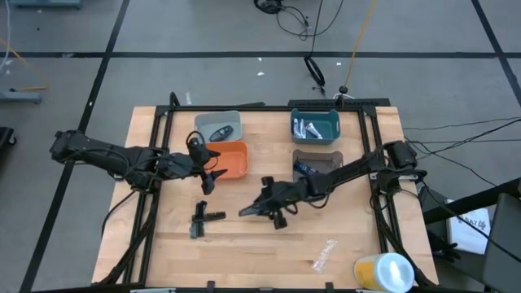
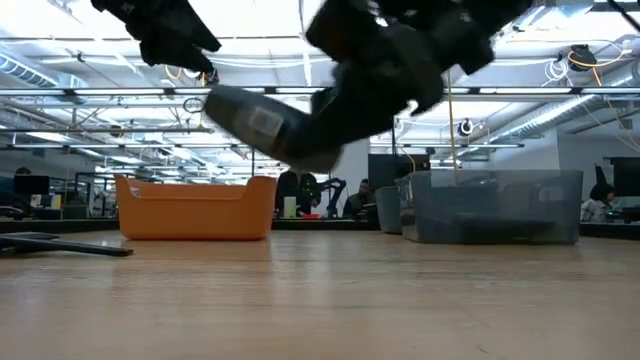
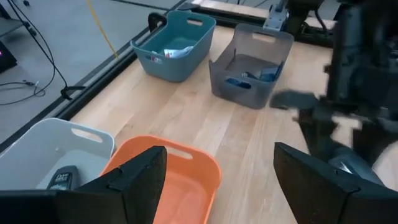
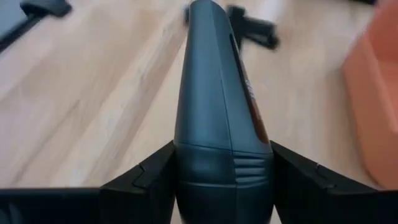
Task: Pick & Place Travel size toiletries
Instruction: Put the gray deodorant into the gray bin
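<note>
Wooden desk under me, four bins along the far side. My right pincer is clamped on a dark grey oval piece — lifted clear of the desk, mid-desk, near the orange bin. My left pincer hangs spread wide over that orange bin's rim. Black stick-shaped pieces lie on the desk just beside.

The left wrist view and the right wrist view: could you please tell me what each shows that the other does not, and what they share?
Only the left wrist view shows the teal bin, grey bin and white bin, plus the open left gripper. Only the right wrist view shows black sticks. Both show the orange bin, the table and the right gripper shut on a dark grey oval piece.
</note>
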`<state>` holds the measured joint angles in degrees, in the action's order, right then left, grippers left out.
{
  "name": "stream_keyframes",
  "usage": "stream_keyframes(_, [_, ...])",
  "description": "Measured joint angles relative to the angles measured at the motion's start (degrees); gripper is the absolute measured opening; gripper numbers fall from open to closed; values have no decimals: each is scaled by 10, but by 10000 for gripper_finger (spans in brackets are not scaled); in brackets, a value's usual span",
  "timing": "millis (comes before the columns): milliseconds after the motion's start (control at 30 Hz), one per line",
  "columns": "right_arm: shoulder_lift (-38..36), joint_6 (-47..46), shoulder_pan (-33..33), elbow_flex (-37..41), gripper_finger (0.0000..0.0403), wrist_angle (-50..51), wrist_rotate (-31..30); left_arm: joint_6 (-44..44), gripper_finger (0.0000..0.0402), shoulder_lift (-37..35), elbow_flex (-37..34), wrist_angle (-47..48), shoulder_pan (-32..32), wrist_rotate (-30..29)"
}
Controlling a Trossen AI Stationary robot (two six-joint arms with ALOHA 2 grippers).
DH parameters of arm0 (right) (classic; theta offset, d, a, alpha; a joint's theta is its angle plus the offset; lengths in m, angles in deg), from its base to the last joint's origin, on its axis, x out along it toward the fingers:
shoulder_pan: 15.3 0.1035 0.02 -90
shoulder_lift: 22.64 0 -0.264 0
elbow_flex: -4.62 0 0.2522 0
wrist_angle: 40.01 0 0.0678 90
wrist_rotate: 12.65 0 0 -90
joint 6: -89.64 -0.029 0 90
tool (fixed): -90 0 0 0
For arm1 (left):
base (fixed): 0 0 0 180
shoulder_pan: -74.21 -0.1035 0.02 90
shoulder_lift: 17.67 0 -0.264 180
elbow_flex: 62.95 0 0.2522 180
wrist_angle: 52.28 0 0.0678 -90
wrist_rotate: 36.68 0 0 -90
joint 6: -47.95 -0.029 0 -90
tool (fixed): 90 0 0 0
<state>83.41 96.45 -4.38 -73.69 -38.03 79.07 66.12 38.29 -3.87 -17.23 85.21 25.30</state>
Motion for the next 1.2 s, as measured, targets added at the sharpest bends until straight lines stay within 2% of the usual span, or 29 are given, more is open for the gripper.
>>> stream_keyframes(167, [-77,-7,-25,67,197,-56,-5,-8,292,16,0,-11,3,-1])
stream_keyframes(333, [-160,-16,-42,158,199,-137,-5,-40,292,34,0,-72,3,14])
stream_keyframes(467, [-225,-23,-52,236,197,-232,-7,-85,292,59,1,-126,12,20])
stream_keyframes(633, [-289,-31,-53,307,197,-279,-46,-122,292,104,1,-249,20,48])
stream_keyframes(800, [-333,-31,-53,334,197,-278,-49,-143,292,183,1,-363,18,72])
stream_keyframes(933, [-338,-32,-48,337,197,-292,-49,-165,292,232,1,-450,18,97])
stream_keyframes(1200, [-337,-31,-48,338,198,-311,-46,-201,292,289,1,-561,20,174])
